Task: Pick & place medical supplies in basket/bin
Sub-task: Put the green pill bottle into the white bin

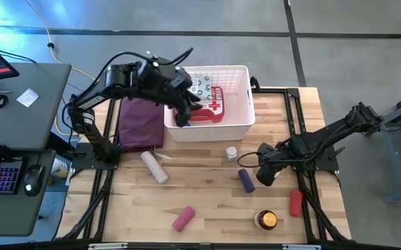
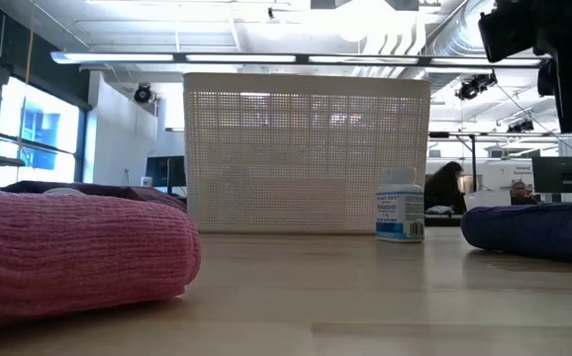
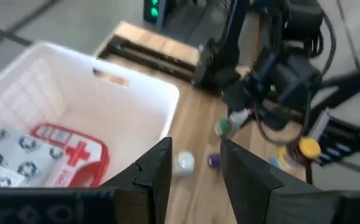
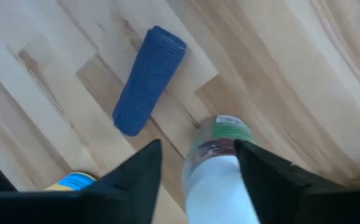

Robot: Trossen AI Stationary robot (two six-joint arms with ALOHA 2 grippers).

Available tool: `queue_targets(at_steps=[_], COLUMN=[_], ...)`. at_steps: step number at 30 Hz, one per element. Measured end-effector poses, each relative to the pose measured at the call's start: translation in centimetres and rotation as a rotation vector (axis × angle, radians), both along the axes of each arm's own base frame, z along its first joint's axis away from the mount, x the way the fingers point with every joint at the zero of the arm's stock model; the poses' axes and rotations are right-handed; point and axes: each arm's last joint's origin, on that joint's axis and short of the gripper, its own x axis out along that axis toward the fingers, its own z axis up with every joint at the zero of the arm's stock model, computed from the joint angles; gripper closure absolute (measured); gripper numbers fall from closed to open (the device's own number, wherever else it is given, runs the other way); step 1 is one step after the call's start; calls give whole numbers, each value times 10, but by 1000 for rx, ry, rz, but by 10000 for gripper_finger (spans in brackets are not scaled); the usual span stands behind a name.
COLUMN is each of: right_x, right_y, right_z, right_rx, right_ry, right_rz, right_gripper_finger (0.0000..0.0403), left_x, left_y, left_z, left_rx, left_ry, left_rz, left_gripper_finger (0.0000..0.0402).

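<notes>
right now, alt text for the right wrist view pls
The right claw is open over a small white-capped bottle with a green-banded label, standing on the wooden table. A purple roll lies on the wood just beyond it.

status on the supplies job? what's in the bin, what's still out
In the bin: red first-aid case and wipes packet. Right gripper is open over a small bottle. Still on the table: that bottle, white bottle, purple roll, beige roll, pink roll, red roll, amber jar.
</notes>
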Motion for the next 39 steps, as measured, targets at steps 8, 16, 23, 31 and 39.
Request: queue_targets(at_steps=[8, 16, 23, 31, 39], right_x=[-4, -7, 1, 6, 6], right_y=[-4, 0, 12, 16, 17], right_z=[-1, -4, -22, -27, -25], right_rx=[-83, -28, -21, 1, 34], right_ry=[27, 90, 213, 233, 239], right_rz=[-27, -198, -185, -182, -173], right_gripper_finger=[93, 87, 87, 99, 160], left_x=[-10, -14, -11, -11, -11], left_y=[-6, -10, -9, -10, -10], left_z=[-22, -36, -36, -36, -36], left_rx=[-7, 5, 29, 26, 5], left_ry=[249, 370, 352, 357, 354], left_rz=[-83, -178, -197, -257, -236], left_gripper_finger=[231, 231, 231, 231, 231])
